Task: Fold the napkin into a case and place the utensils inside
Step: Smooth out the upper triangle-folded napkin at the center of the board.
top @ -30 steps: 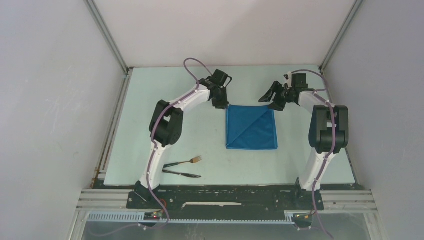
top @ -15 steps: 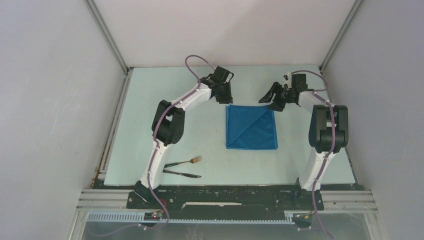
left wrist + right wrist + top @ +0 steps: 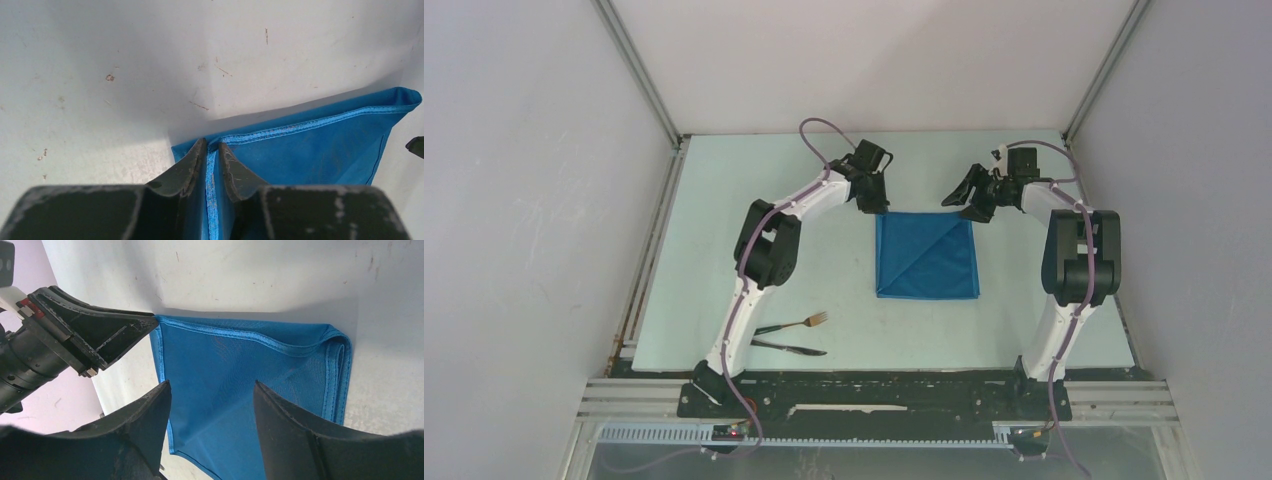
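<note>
While top cam hides grip, wrist cam shows left hand [image 3: 212,146] pinching napkin [image 3: 320,145] hem, right hand [image 3: 211,387] agape

Bright, even light falls from overhead. In the top view the pale counter [image 3: 694,250] is sharp from corner to corner, with only faint, soft shadows. In the left wrist view a broad grey shadow lies on the counter beyond the napkin [image 3: 310,145], and the left claw [image 3: 211,146], close to the lens, looks dark and slightly soft. In the right wrist view the right claw [image 3: 211,386] is dark and blurred at the near edge, and the left margin is tinted lilac.
</note>
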### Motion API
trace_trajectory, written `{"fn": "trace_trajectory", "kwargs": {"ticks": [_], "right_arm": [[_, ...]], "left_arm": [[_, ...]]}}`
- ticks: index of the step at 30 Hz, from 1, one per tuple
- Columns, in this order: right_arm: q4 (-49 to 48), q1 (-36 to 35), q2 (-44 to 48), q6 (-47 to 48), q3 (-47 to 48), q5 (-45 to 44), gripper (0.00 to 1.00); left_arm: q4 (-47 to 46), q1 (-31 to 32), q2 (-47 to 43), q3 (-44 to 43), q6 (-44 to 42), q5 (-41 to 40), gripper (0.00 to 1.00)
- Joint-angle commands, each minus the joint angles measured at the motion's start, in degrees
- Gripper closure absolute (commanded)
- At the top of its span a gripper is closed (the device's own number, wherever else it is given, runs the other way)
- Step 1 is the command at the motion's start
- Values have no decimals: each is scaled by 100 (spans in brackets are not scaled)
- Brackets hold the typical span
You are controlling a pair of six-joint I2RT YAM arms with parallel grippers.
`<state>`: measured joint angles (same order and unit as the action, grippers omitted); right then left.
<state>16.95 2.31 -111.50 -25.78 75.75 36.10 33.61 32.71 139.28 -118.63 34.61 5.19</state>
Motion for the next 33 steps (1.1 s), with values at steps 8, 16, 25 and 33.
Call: {"fn": "trace_trajectory", "kwargs": {"ticks": [8,16,25,33], "right_arm": [[-52,43,41,145,31,100,32],[-51,42,37,142,28,88,32],[-194,60,-73,25,33,206,32],[-787,67,-445,-401,30,680,31]], "left_arm": [[-52,-10,-87,-154,5,-65,73],[-108,-41,-13,-168,35,44,81],[-347,-65,-649,290,12,-148,100],[-490,-101,-832,806,83,-131,100]]}}
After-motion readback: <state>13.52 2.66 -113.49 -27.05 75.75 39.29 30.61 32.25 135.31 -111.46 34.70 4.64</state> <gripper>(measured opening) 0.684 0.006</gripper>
